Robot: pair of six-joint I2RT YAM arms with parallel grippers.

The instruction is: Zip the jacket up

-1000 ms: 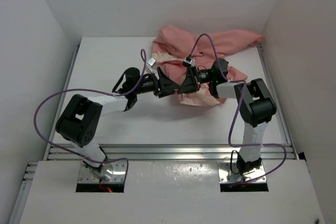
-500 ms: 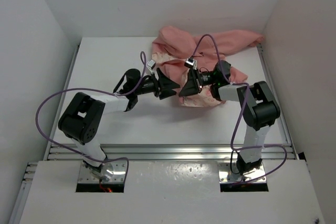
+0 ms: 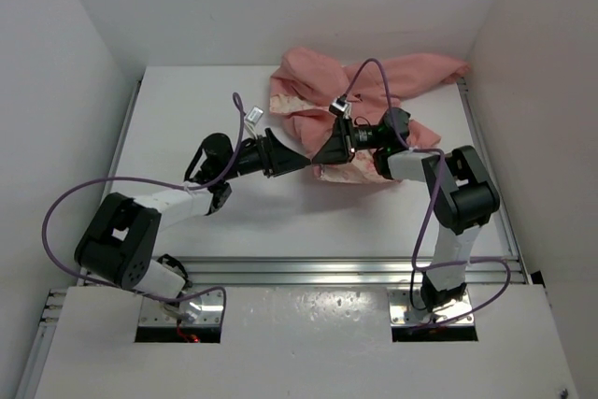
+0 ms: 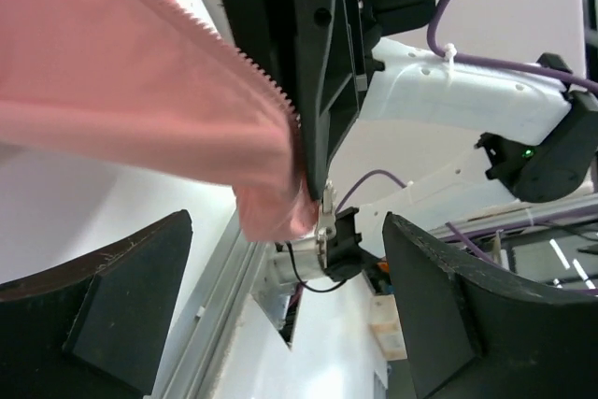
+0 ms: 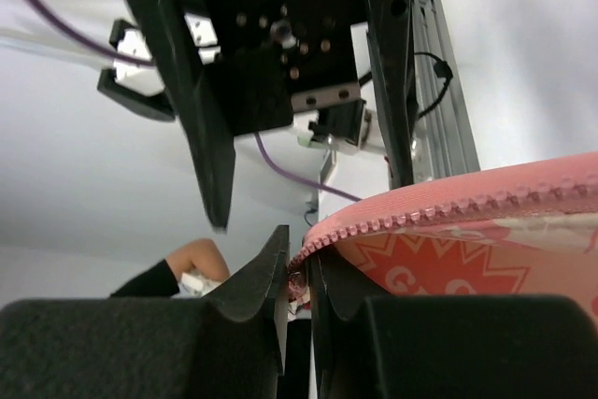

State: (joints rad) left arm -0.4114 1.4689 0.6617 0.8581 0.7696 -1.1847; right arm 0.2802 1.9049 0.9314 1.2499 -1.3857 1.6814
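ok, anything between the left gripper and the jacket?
Nothing. Left wrist view: the open left gripper faces the jacket at its zippered corner, pinched by the right gripper, with only bare air between.

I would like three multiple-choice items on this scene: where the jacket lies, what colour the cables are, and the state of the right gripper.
1. The jacket lies on the table: A) near left corner B) far side, right of centre C) over the near edge
2. The arms' cables are: A) purple B) green C) yellow
3. The right gripper is: A) wide open B) shut on the jacket's zipper edge C) out of view
B: it lies by the back wall. A: the big loops are purple. B: its fingers pinch that edge.
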